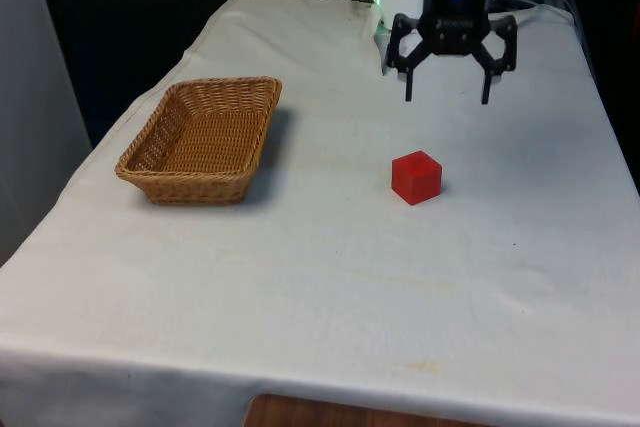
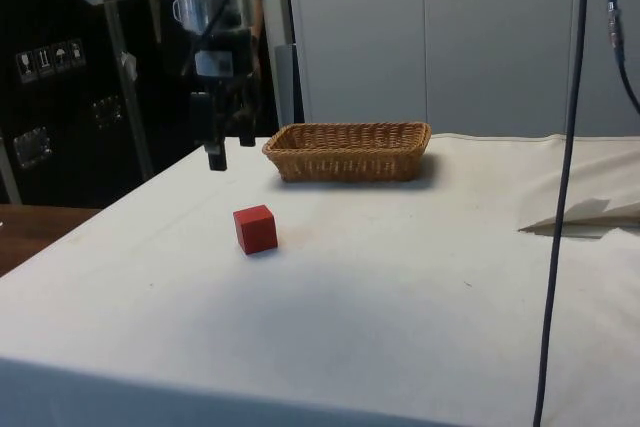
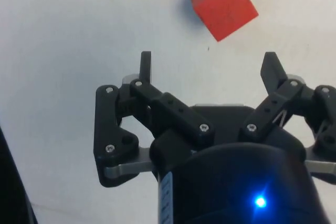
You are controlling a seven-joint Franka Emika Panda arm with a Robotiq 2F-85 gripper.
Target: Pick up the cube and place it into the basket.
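From the front, the surface [image 1: 330,277] wears a white cloth before black curtains; a woven basket [image 1: 200,142] stands at the front view's left, and the red cube [image 1: 416,177] lies on the cloth nearer the camera than the pincer [image 1: 447,97], which hangs above it, spread wide and empty. From the side (dark cabinets behind), the cube [image 2: 255,228] sits below and apart from the pincer [image 2: 228,150], the basket [image 2: 348,151] beyond. At the wrist, the cube [image 3: 223,4] lies beyond the fingertips [image 3: 146,61], untouched.
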